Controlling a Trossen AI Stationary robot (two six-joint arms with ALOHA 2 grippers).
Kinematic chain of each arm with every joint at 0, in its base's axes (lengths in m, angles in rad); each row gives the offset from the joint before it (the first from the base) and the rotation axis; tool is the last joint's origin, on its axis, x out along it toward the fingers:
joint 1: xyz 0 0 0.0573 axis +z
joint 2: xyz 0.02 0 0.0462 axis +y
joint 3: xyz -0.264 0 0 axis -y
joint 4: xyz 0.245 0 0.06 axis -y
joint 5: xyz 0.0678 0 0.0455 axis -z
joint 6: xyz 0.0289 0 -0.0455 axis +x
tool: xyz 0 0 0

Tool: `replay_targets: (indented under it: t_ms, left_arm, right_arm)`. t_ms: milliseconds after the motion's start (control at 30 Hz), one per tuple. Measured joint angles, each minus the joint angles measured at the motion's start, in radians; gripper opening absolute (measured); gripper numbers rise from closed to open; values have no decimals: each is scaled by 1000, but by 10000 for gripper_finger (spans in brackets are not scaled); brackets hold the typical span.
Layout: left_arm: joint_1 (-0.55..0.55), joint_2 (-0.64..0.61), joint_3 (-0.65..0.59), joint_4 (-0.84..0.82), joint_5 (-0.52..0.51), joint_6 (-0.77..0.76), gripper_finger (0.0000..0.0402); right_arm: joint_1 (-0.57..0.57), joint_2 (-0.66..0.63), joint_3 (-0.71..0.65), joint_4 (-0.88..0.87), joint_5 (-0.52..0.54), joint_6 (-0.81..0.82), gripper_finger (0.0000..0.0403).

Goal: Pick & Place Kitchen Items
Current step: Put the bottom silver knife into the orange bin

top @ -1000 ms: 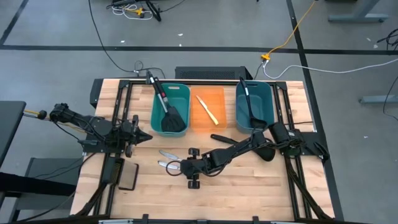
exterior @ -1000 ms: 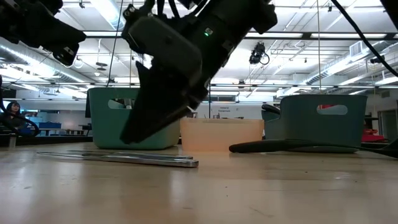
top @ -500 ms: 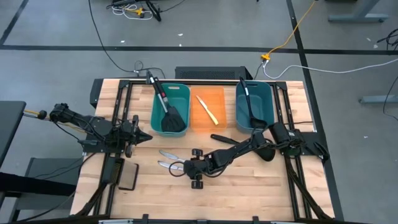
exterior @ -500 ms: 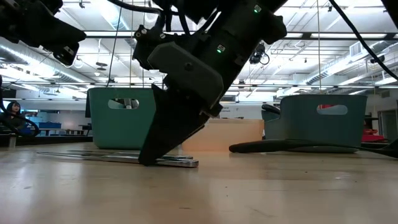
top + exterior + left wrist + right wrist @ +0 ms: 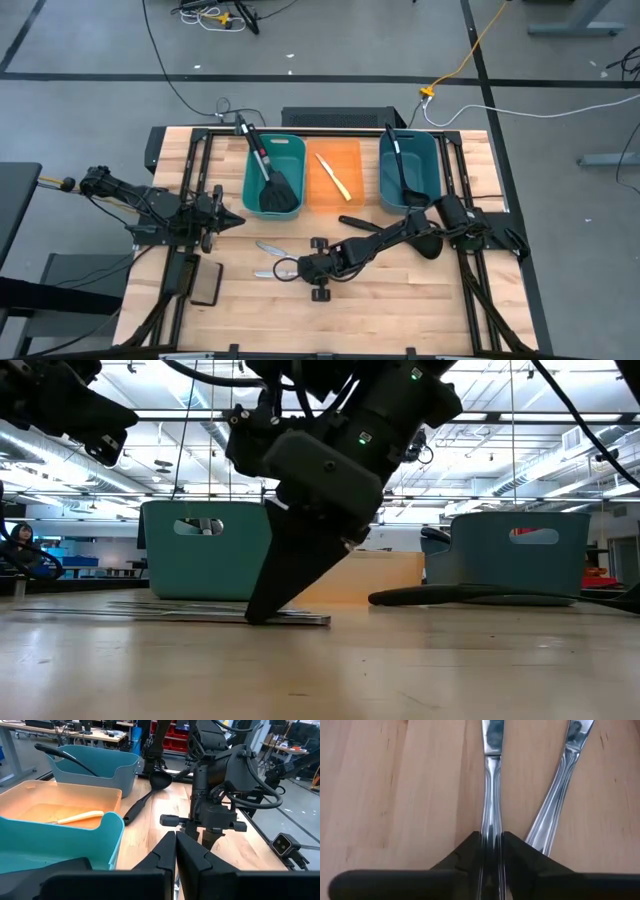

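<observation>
Two small silver knives lie flat on the wooden table near its middle, the held one [image 5: 268, 271] nearer and the other [image 5: 270, 247] just beyond it. My right gripper [image 5: 298, 268] reaches in from the right and is shut on the nearer knife [image 5: 491, 780]; the other knife [image 5: 560, 785] lies beside it. My left gripper [image 5: 236, 220] waits shut at the left. Black spatulas [image 5: 275, 185] stand in the left teal bin. A pale-yellow knife [image 5: 333, 177] lies in the orange bin. One ladle [image 5: 400, 165] is in the right teal bin and another [image 5: 145, 800] lies on the table. My right gripper pinches the nearer knife's handle [image 5: 491, 827] between its two fingers. The fingers [image 5: 265, 605] slant down from the table's right side and lie along the knife. The knife [image 5: 190, 614] lies flat on the table.
Three bins stand in a row at the far side: teal [image 5: 262, 150], orange [image 5: 350, 150], teal [image 5: 430, 150]. A flat black pad [image 5: 205, 285] lies at the near left. Bare wood shows in front of the knives.
My right gripper has come down and a little toward the table's right edge, until its fingertips stand on the table at the nearer knife. The knife stays flat on the table, and its right end has shifted slightly to the right.
</observation>
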Motion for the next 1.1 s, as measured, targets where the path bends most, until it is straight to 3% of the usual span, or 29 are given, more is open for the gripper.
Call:
replay_targets:
  t_ms: [133, 433, 867, 1100]
  left_arm:
    - [0, 0, 0, 4, 0, -4, 18]
    - [0, 56, 15, 17, 0, -7, 16]
    - [0, 505, 315, 15, -4, -1, 5]
    - [-6, 695, 361, 113, 43, -26, 9]
  right_arm:
    - [0, 0, -1, -38, -38, -1, 68]
    - [23, -6, -39, -45, -60, 36, 83]
    - [70, -10, -68, -22, -19, 104, 78]
    - [105, -12, -68, -42, -2, 138, 78]
